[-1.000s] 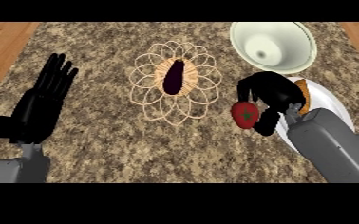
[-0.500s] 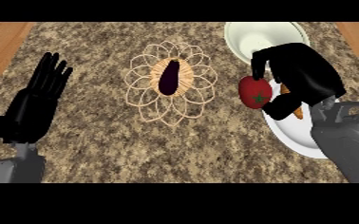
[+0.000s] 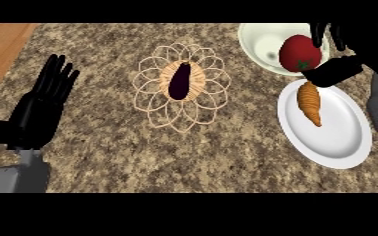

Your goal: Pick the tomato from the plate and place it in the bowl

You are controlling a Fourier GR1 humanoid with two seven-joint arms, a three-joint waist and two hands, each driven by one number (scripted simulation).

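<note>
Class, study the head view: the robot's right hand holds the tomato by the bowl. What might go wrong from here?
1. The tomato appears over the edge of the bowl nearest the plate. Released here, it might strike the rim and roll out onto the plate.
2. The right hand has its thumb just above the tip of the croissant. Lowering may nudge the croissant or bump the bowl.
</note>
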